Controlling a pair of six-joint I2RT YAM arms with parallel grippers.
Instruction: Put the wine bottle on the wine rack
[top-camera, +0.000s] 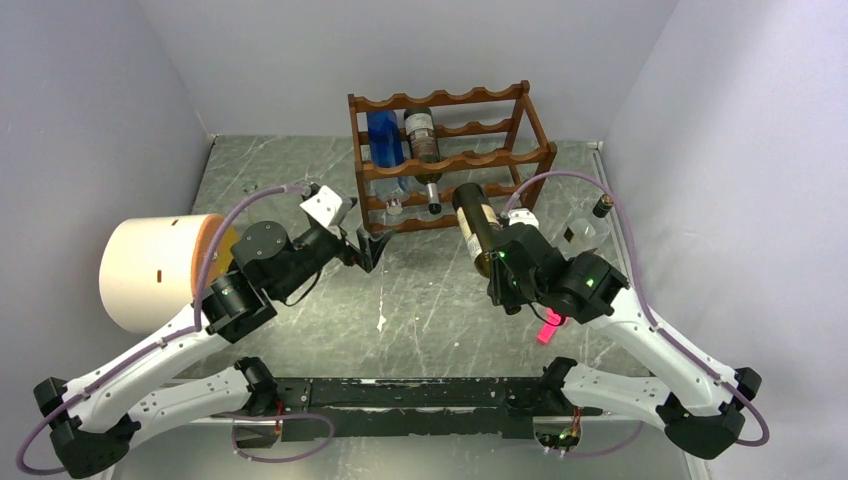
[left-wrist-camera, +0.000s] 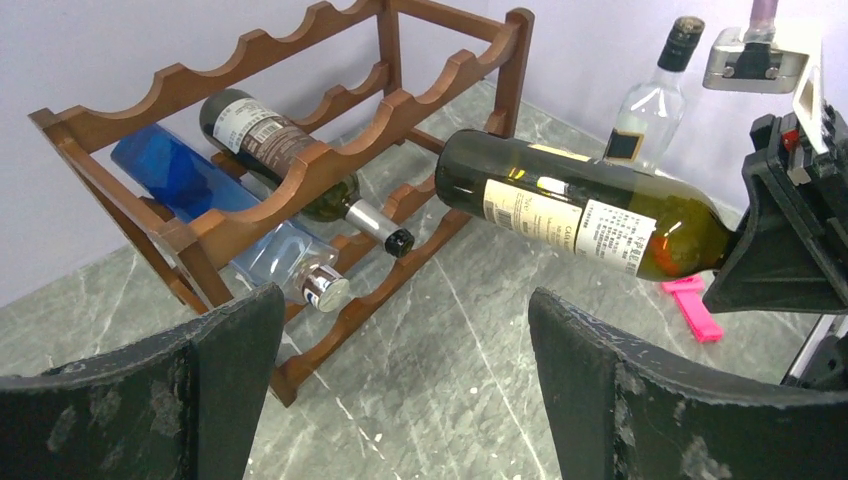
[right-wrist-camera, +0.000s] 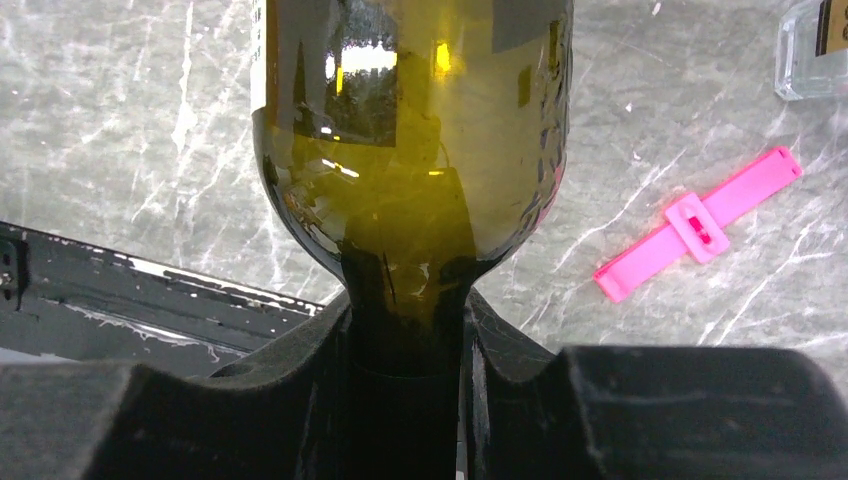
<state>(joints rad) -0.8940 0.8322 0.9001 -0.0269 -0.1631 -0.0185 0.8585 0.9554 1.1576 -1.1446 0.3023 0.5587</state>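
Grey marbled tabletop between pale lilac walls. A green wine bottle (left-wrist-camera: 580, 205) lies level in the air, its neck clamped in the right gripper (right-wrist-camera: 408, 370), its base just beside the front right of the wine rack (top-camera: 455, 163); whether they touch I cannot tell. Its white label's print is too small to read. A blue bottle (top-camera: 384, 135) and a dark bottle (top-camera: 422, 135) with a barcode label lie in the rack. The left gripper (top-camera: 366, 250) stands wide and empty, near the rack's left. A pink clip (top-camera: 548, 330) lies near the right arm.
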